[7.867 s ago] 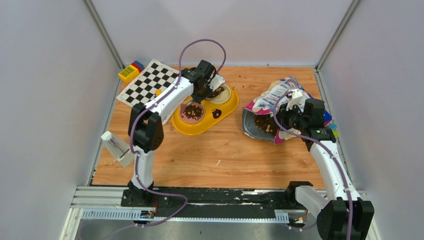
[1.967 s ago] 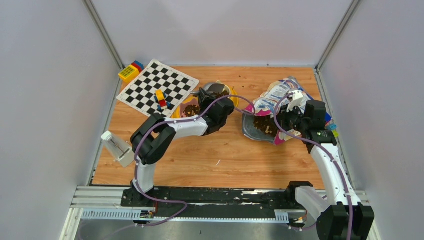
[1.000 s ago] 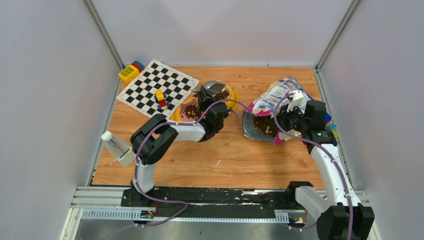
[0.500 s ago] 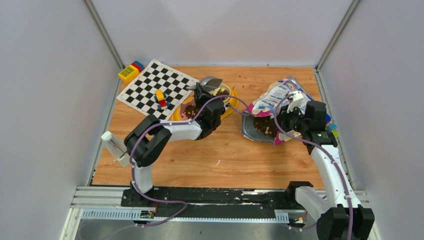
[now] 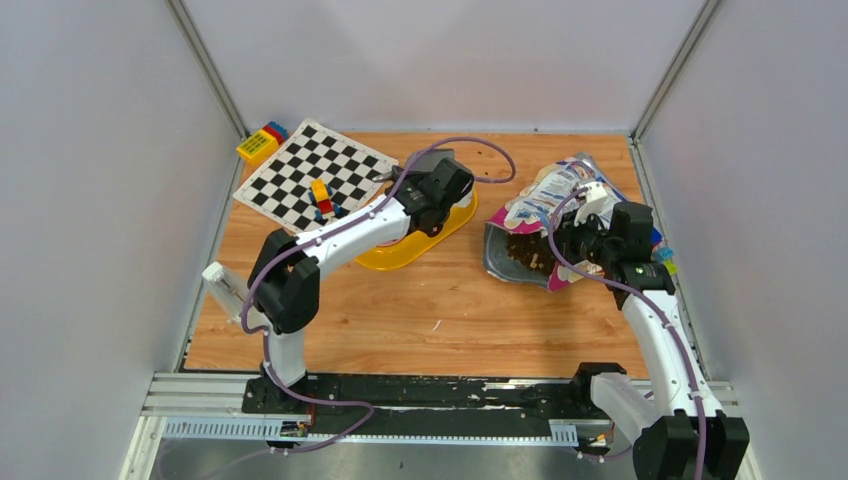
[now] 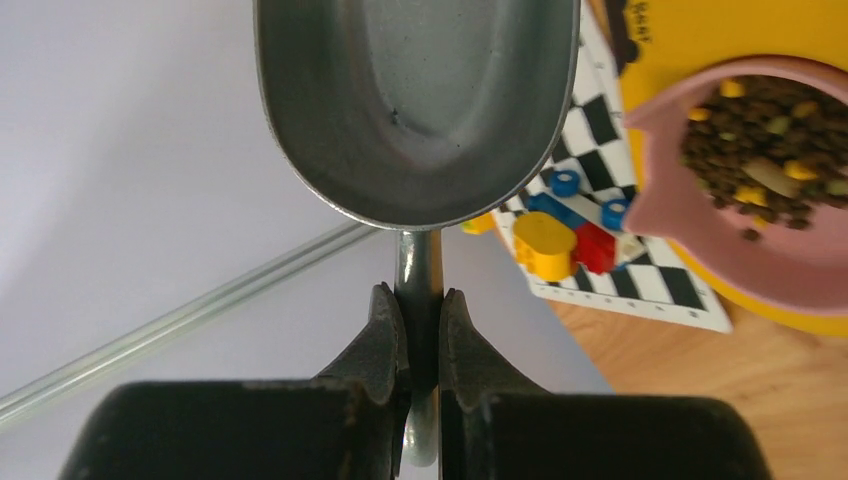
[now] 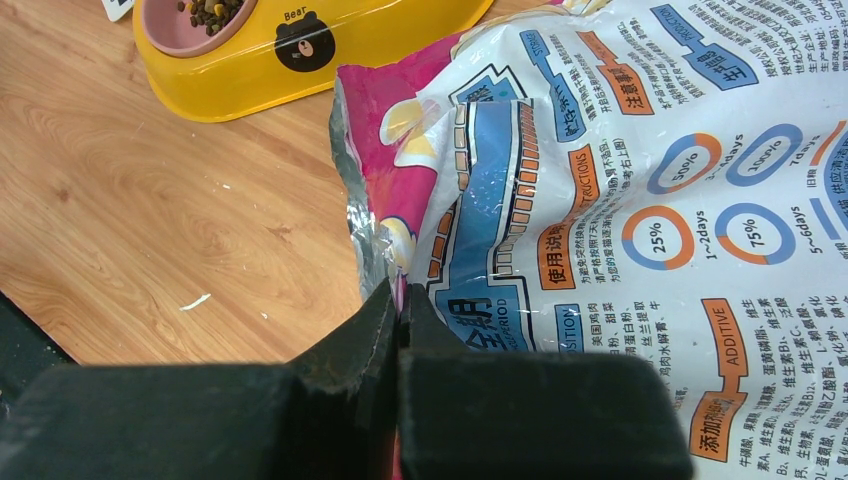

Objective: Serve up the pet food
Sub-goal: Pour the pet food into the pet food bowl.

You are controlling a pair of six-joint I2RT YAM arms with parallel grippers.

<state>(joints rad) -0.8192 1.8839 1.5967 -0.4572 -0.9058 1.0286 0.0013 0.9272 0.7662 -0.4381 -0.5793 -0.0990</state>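
Pinches the handle of the empty scoop (image 6: 420, 100) in the left gripper (image 6: 421, 330), beside the feeder (image 7: 330, 40). Nips the bag (image 7: 620, 200) edge in the right gripper (image 7: 398, 300), jaws pressed on the foil. Shows pet food (image 6: 760, 130) in the pink bowl (image 6: 700, 230) — more in the bag's mouth.

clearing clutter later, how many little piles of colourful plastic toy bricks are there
3: one pile in the far left corner beside the black-and-white checkerboard mat, one on that mat, one at the right edge beside the food bag; the left arm may hide others.

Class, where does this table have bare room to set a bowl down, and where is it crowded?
Bare wood lies near, between yellow feeder, food bag and base rail. Crowded: far left, checkerboard with toy bricks; far right, the bag.
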